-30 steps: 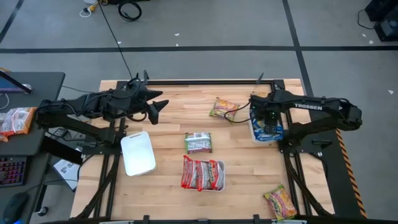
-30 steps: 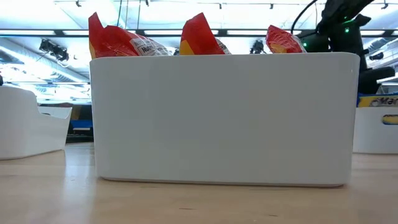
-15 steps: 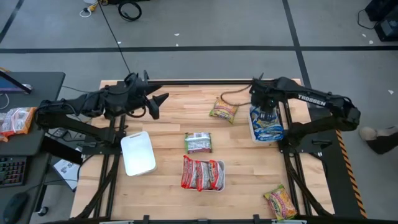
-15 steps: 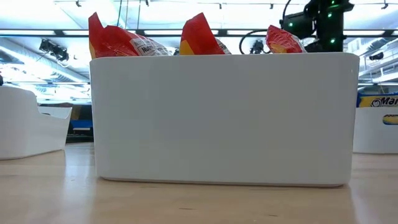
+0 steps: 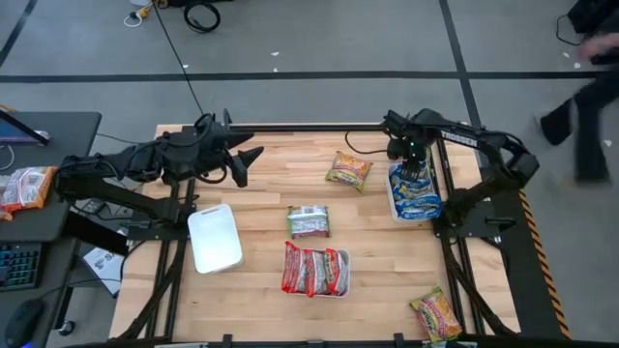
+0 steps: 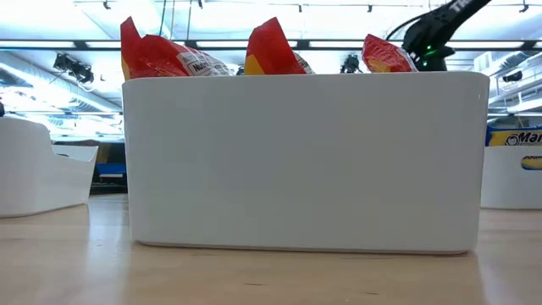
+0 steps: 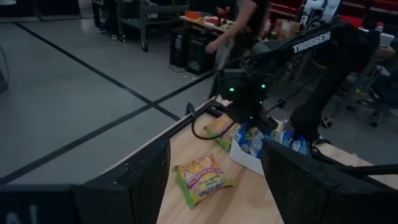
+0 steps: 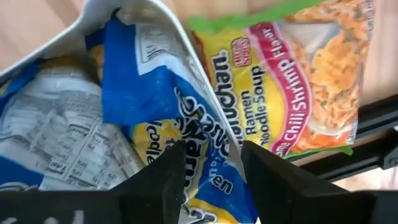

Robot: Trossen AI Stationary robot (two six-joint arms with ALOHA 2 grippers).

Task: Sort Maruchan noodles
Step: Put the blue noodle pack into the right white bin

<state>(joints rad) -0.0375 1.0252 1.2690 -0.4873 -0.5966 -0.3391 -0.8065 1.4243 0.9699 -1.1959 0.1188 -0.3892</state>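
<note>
Noodles still loose on the table are what matters: a yellow-and-green packet [image 5: 348, 169] lies near the far edge, just beside the right-hand tray [image 5: 392, 198] that holds the blue-and-yellow packets [image 5: 416, 198], its long axis running slantwise across the table. In the right wrist view a different yellow packet [image 8: 298, 81] sits immediately next to the blue ones [image 8: 180, 124], outside the tray wall. A red-and-silver packet [image 5: 309, 221] lies alone mid-table, more red ones [image 5: 314, 271] fill the middle tray [image 5: 340, 293], and another yellow packet [image 5: 437, 315] rests at the near right corner. The right gripper [image 5: 410, 170] hovers over the far end of the blue tray with its fingers [image 8: 273, 171] parted and a blue-and-yellow packet between them, so the far yellow packet lies just to its inner side, a short reach toward the table's middle. The left gripper [image 5: 244, 162] waits above the far left part of the table, fingers [image 7: 134, 186] spread wide and empty, well apart from that packet. By my judgement the right arm is the nearer one, while the bare white tray [image 5: 215, 237] on the left stands closer to the left arm.
</note>
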